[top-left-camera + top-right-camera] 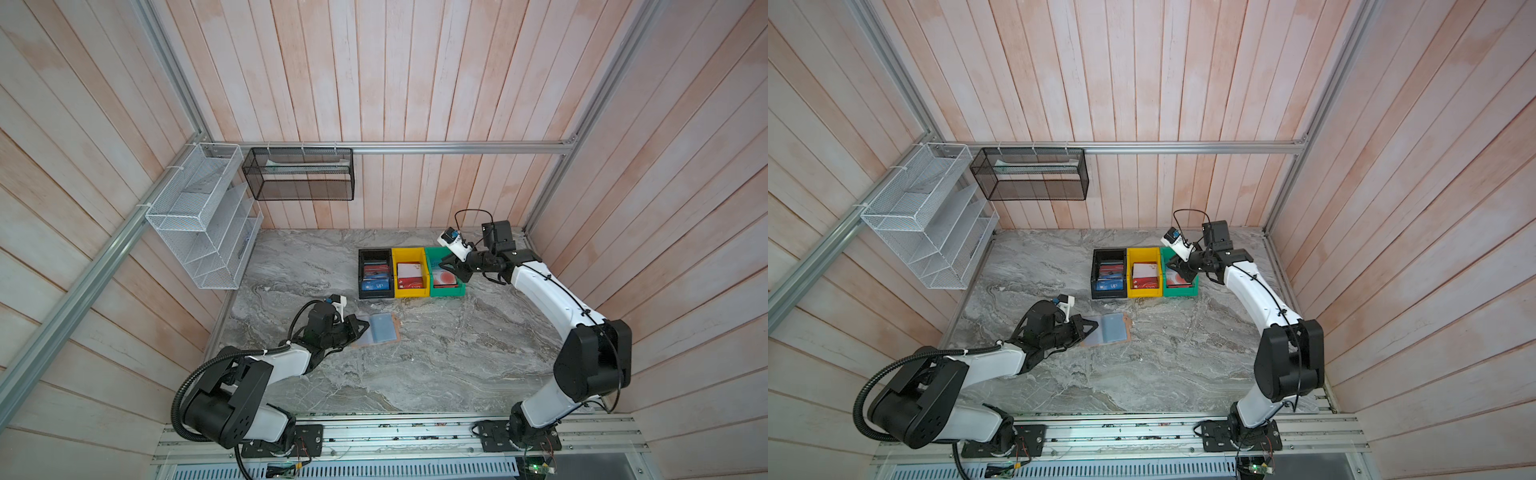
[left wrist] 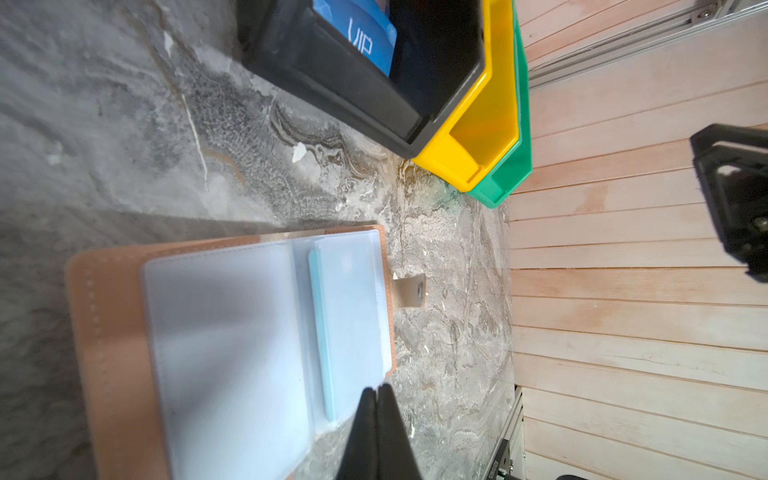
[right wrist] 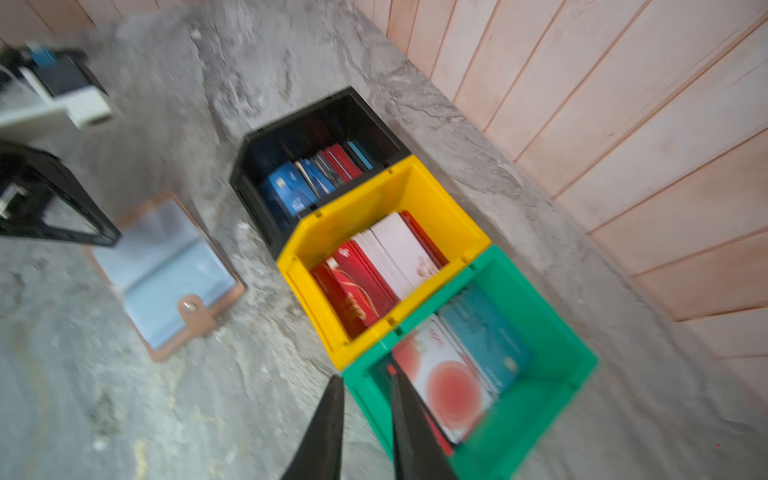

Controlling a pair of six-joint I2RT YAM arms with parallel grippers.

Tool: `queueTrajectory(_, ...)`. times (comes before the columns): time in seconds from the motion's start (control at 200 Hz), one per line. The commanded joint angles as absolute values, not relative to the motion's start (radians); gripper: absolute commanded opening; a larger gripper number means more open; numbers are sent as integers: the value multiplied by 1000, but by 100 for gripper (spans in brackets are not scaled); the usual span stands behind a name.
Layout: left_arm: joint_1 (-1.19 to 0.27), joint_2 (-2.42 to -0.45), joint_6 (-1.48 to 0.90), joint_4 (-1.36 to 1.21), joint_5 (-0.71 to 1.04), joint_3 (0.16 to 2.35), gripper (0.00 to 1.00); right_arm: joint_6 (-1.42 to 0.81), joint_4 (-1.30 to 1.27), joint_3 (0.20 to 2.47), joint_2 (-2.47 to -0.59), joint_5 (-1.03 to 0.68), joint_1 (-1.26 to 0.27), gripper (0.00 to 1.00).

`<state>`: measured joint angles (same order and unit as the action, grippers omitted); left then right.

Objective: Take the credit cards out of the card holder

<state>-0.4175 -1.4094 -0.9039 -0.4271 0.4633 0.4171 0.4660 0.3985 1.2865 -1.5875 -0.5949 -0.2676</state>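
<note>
The card holder (image 2: pixel 116 316) lies open mid-desk, sleeve edge at the left claw (image 2: pixel 377 390), tips together; right claw (image 3: pixel 365 374), parted, over green bin (image 3: pixel 557 340).

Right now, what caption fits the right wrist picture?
Right gripper, slightly open, over the green bin; yellow bin, black bin and open card holder beyond.

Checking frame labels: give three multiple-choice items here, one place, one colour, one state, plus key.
1. The right gripper is above which plastic bin? A black; B yellow; C green.
2. Colour of the middle bin? A yellow; B green; C black.
3. The flat tan leather-like card holder is: A snapped shut; B lying open; C standing on edge.
Key: C, it hangs over the green plastic bin; A, the yellow plastic bin sits between the black plastic bin and green; B, clear sleeve pages face up.
</note>
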Motion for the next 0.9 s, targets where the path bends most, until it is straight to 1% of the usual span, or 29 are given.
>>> queueTrajectory(0.0,-413,-1374,-875,-359,439,404,0,67,156,1146,-1555,-766,-346,11)
queueTrajectory(0.065,-413,-1357,-878,-353,425,385,0,7,91,1088,-1561,-813,-416,6)
queueTrajectory(0.185,-413,-1335,-888,-347,394,355,0,-49,36,1050,-1635,-764,-559,0)
queueTrajectory(0.31,-413,-1337,-888,-336,379,346,0,-70,67,1095,-1779,-773,-633,0)
queueTrajectory(0.44,-412,-1355,-887,-339,376,344,0,-67,111,1147,-1884,-729,-665,0)
queueTrajectory(0.66,-411,-1396,-891,-354,371,343,0,-66,177,1200,-1982,-638,-667,0)
queueTrajectory(0.895,-411,-1434,-885,-347,358,349,0,-48,247,1225,-2013,-504,-668,0)
